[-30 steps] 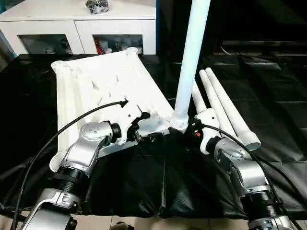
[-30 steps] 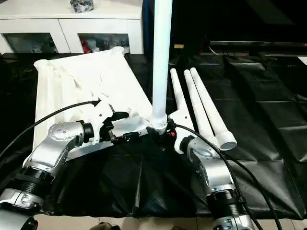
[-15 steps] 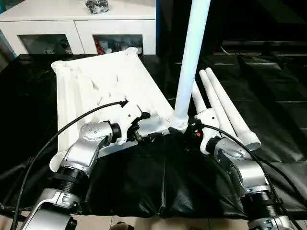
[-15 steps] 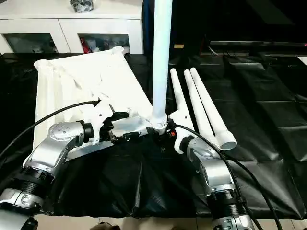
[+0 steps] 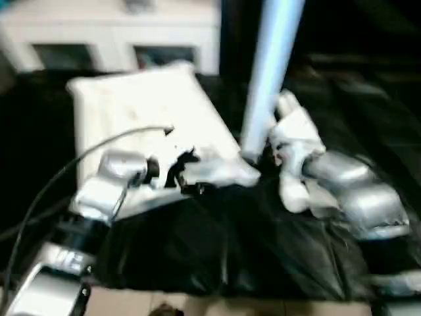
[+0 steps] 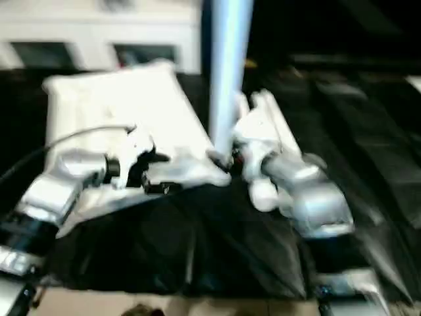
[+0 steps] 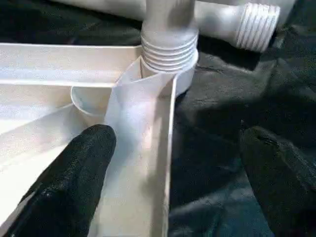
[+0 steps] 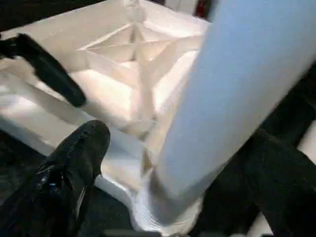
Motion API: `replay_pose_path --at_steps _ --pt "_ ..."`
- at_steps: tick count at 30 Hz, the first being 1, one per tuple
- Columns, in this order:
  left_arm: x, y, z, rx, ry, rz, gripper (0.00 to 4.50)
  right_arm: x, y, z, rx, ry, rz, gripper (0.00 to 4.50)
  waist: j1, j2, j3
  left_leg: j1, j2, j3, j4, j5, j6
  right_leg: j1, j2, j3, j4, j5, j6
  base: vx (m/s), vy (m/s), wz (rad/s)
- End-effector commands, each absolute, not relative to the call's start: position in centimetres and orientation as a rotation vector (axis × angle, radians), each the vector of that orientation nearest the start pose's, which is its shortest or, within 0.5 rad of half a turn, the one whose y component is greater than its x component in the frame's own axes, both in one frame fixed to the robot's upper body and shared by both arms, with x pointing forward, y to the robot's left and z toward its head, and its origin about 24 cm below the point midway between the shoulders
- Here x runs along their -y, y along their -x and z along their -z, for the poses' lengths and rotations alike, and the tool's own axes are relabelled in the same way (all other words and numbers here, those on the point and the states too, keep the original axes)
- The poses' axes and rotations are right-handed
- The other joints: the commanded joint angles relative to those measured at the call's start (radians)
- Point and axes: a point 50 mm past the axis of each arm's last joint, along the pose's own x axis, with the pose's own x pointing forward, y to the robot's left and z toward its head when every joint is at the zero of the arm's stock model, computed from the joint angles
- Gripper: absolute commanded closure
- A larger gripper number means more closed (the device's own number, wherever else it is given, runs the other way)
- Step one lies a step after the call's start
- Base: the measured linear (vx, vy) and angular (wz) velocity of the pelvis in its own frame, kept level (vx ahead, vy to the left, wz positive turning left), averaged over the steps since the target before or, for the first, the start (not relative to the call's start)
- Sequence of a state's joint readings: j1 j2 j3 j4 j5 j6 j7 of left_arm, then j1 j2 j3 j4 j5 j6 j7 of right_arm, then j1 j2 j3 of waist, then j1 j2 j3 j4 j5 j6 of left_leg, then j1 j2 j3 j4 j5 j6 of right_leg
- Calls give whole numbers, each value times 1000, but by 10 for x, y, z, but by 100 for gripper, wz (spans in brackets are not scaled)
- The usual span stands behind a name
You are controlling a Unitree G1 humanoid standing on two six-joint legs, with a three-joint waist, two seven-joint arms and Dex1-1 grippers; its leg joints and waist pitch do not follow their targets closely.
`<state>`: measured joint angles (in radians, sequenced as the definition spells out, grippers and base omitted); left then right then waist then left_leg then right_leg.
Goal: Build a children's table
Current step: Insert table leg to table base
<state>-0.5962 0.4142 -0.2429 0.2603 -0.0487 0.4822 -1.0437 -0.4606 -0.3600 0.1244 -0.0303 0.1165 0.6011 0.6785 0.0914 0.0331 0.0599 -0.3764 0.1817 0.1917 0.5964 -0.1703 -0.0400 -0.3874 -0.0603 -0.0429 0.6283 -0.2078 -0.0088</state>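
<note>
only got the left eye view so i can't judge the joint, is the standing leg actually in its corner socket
Observer: Yes. The left wrist view shows the upright leg standing in the corner socket of the tabletop, with several thread rings showing above the rim.
Operator: is the right hand gripping it
Observer: No. The right gripper is open, with its fingers wide apart, one on each side of the leg.
Operator: and the left
Observer: The left gripper is open too. One of its fingers is over the tabletop's rib and the other is over the black cloth.
</note>
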Motion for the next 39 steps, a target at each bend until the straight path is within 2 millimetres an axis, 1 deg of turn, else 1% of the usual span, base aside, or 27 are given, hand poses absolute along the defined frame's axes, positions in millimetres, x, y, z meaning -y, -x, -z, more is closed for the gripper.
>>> replay_pose_path --at_steps 1,3,5,8,9,11,12,13,14,15,18,19,20,21,22,23,24,25,26,28,29,32,33,35,36,38,39 --pt "-129 -321 -95 -440 -352 1139 6 131 -307 -107 -290 232 -827 0 1 -4 -66 23 47 -28 -71 -243 -31 36 -82 48 -84 -227 -192 0 0 0" --pt "-129 -318 -98 -458 -344 1130 6 129 -306 -110 -319 229 -830 0 0 -3 -69 20 45 -29 -70 -208 -25 38 -78 47 -76 -168 -201 0 0 0" --pt "-129 -318 -100 -445 -339 1122 6 129 -304 -111 -333 231 -838 0 0 -6 -68 19 44 -26 -68 -205 -21 38 -80 48 -79 -171 -203 0 0 0" --pt "-128 -322 -103 -418 -316 1096 6 130 -302 -111 -341 232 -847 0 1 -6 -68 17 43 -26 -67 -198 -17 37 -80 48 -80 -184 -195 0 0 0" --pt "-125 -324 -104 -409 -285 1086 6 133 -302 -107 -354 232 -837 0 1 -13 -68 17 44 -25 -67 -195 -15 38 -80 48 -82 -183 -195 0 0 0" --pt "-118 -327 -101 -408 -254 1068 6 138 -304 -101 -372 226 -806 0 3 -11 -68 16 43 -25 -64 -180 -12 37 -80 48 -81 -173 -199 0 0 0" --pt "-115 -328 -98 -411 -281 1058 6 140 -305 -101 -368 218 -782 0 5 -7 -70 17 43 -24 -62 -181 -10 36 -80 49 -81 -170 -200 0 0 0" --pt "-115 -328 -98 -411 -283 1057 6 140 -306 -101 -367 217 -780 0 4 -9 -69 16 43 -25 -63 -184 -9 36 -80 49 -83 -173 -199 0 0 0" --pt "-108 -325 -97 -412 -303 1076 6 140 -307 -104 -346 180 -772 0 5 -1 -72 17 44 -28 -63 -182 -10 36 -80 48 -79 -169 -191 0 0 0" --pt "-108 -325 -97 -412 -303 1076 6 140 -307 -104 -346 180 -772 0 3 -4 -72 14 44 -27 -64 -176 -8 37 -79 48 -81 -159 -190 0 0 0" --pt "-100 -323 -98 -437 -247 1054 6 137 -307 -106 -336 165 -774 0 4 7 -77 10 42 -28 -59 -146 -4 38 -77 46 -72 -76 -209 0 0 0" --pt "-98 -323 -98 -455 -233 1045 6 136 -307 -104 -341 176 -765 0 3 15 -77 11 43 -27 -58 -147 -7 38 -75 45 -70 -62 -214 0 0 0" --pt "-96 -321 -98 -463 -210 1047 6 135 -307 -103 -341 174 -757 0 2 4 -78 8 40 -27 -57 -141 0 42 -76 45 -71 -42 -226 0 0 0" --pt "-96 -321 -98 -463 -210 1047 6 135 -307 -103 -341 174 -757 0 3 4 -77 7 39 -26 -56 -141 5 42 -76 45 -71 -44 -227 0 0 0" --pt "-94 -321 -98 -464 -187 1038 6 134 -307 -103 -340 167 -750 0 3 7 -77 7 39 -26 -55 -140 6 42 -76 45 -70 -45 -228 0 0 0" --pt "-90 -319 -99 -454 -148 1050 6 133 -308 -102 -325 152 -730 0 1 5 -76 6 39 -25 -55 -141 8 42 -76 44 -73 -56 -228 0 0 0" --pt "-90 -319 -99 -453 -153 1052 6 133 -308 -103 -324 150 -727 0 2 10 -76 6 39 -27 -56 -150 7 41 -76 44 -76 -75 -226 0 0 0" --pt "-90 -319 -100 -452 -159 1055 6 133 -309 -103 -322 147 -723 0 1 9 -76 6 40 -27 -56 -153 7 42 -75 44 -76 -80 -224 0 0 0" --pt "-91 -319 -100 -459 -171 1054 6 133 -310 -104 -310 141 -715 0 1 17 -75 8 40 -28 -57 -163 3 40 -74 43 -77 -90 -218 0 0 0" --pt "-92 -320 -102 -465 -173 1043 6 133 -311 -105 -303 131 -713 0 0 15 -75 9 39 -27 -57 -174 1 39 -73 44 -79 -108 -213 0 0 0" --pt "-91 -321 -105 -476 -152 1030 6 133 -312 -105 -302 136 -712 0 1 23 -75 10 39 -28 -57 -174 -1 39 -74 44 -78 -113 -211 0 0 0" --pt "-89 -322 -108 -493 -121 1007 6 131 -312 -104 -311 143 -704 0 0 22 -75 9 39 -28 -57 -169 -4 39 -72 44 -78 -105 -211 0 0 0" --pt "-89 -322 -108 -494 -113 1005 6 131 -312 -103 -316 144 -700 0 1 25 -76 10 38 -27 -56 -168 -4 38 -72 43 -79 -105 -214 0 0 0" --pt "-86 -322 -109 -502 -72 1007 6 129 -313 -100 -332 153 -681 0 1 23 -76 9 38 -28 -56 -162 -4 39 -72 43 -78 -95 -216 0 0 0" --pt "-85 -322 -106 -552 -33 975 6 130 -314 -96 -359 140 -648 0 0 27 -77 8 37 -28 -55 -158 -5 40 -72 42 -76 -89 -220 0 0 0" --pt "-86 -322 -102 -599 -6 950 6 130 -314 -94 -366 142 -635 0 -2 23 -76 8 35 -26 -54 -158 -4 40 -70 42 -77 -85 -226 0 0 0" --pt "-86 -322 -100 -609 -1 954 6 130 -314 -93 -373 141 -629 0 -1 22 -76 5 34 -27 -54 -156 2 43 -72 42 -80 -96 -221 0 0 0"
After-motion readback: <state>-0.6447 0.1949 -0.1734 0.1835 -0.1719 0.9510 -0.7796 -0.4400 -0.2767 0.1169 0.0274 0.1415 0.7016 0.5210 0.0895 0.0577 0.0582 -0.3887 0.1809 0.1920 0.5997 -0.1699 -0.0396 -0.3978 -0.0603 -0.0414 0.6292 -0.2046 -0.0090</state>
